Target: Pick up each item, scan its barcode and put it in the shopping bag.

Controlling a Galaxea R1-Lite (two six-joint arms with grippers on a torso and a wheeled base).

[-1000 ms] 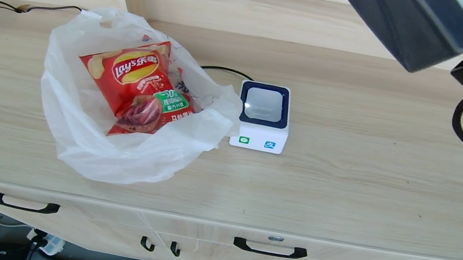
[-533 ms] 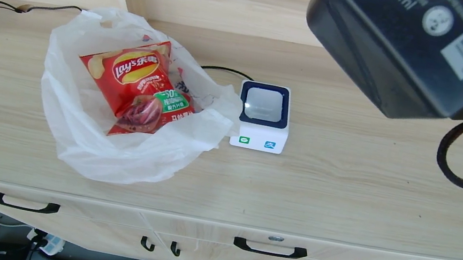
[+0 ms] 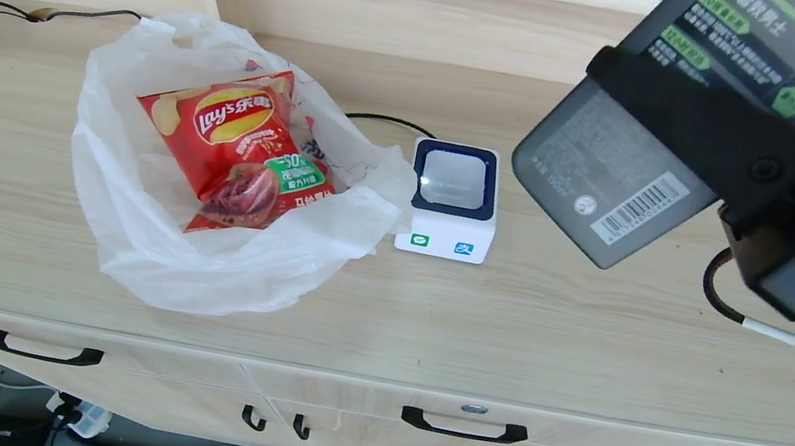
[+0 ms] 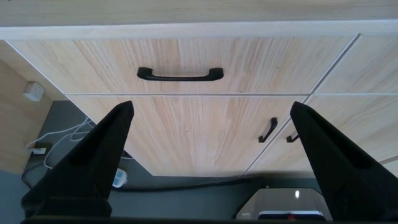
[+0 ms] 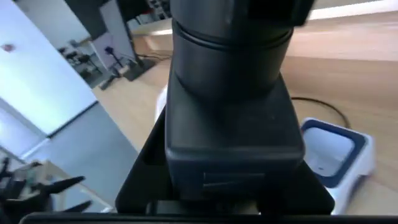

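Between the jaws of the right gripper (image 3: 627, 80): a dark flat bottle (image 3: 603, 169), clamped across its upper body and held tilted in the air above the right part of the counter (image 3: 588, 347). On the bottle's lower end, a white barcode (image 3: 641, 209), turned up toward the head camera rather than down. Lower end just to the right of the scanner (image 3: 451, 200), apart from it and higher; from the right wrist, likewise hanging over the counter, scanner window beyond.

Swung down and leftward within the last second from the upper right corner of the head view, and rotated so as to bring the label side into sight. Judged: carry toward the scanner nearly done, scan itself not yet made. Wanting yet, by this reading: a further shift left and a turn of the barcode face toward the glass window.

Left of the scanner and just beside it, the white shopping bag (image 3: 140, 243), mouth open, red crisp packet (image 3: 239, 146) already inside.

At the left gripper (image 4: 211, 168): jaws spread wide and empty, low in front of the counter, facing the drawer fronts (image 4: 205, 118) and their black handles.
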